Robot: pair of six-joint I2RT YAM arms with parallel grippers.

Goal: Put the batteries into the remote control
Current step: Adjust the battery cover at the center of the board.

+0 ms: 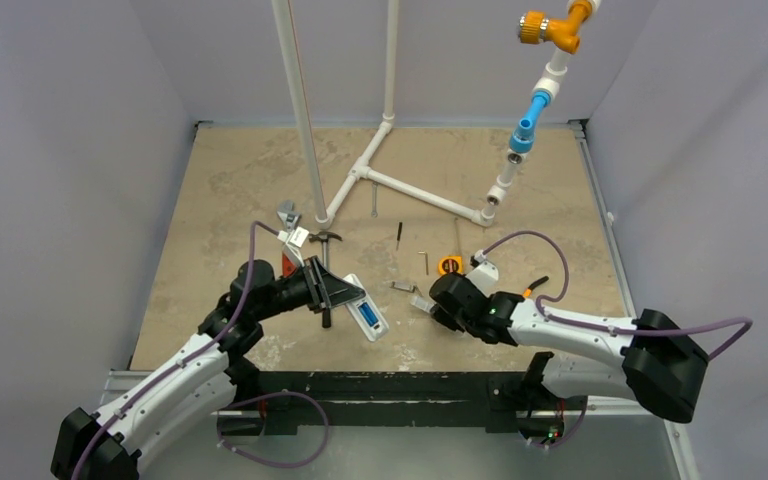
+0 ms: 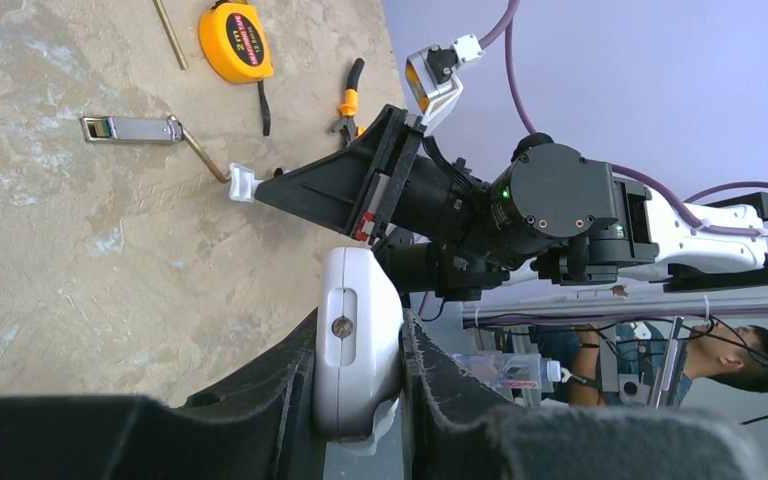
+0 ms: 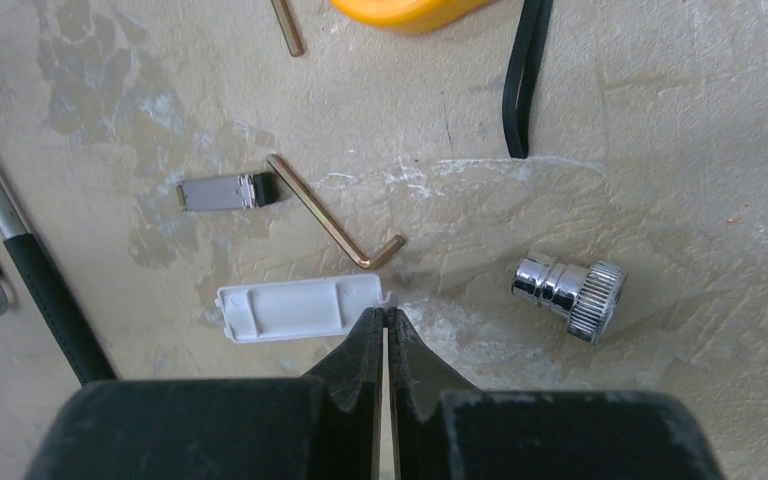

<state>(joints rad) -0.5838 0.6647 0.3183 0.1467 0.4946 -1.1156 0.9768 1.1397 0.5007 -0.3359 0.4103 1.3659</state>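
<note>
Top external shows your left gripper [image 1: 332, 292] pinching the remote control [image 1: 367, 316], lifted, blue batteries [image 1: 368, 318] already seated in its recess. Right gripper [image 3: 387, 325], fingers pressed together, holds the battery cover [image 3: 298, 306] just right of the remote. Cover is left to fit.

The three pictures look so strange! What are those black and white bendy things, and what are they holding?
They are two robot arms on a table. One picture looks down from above; the other two come from cameras on each arm's wrist. The left end effector is shut on the white remote control; from above you can see blue batteries in its open back. The right end effector is shut and holds a small white cover by its edge. Around it lie a bent brass key, a shiny metal knob and a yellow tape measure.
</note>
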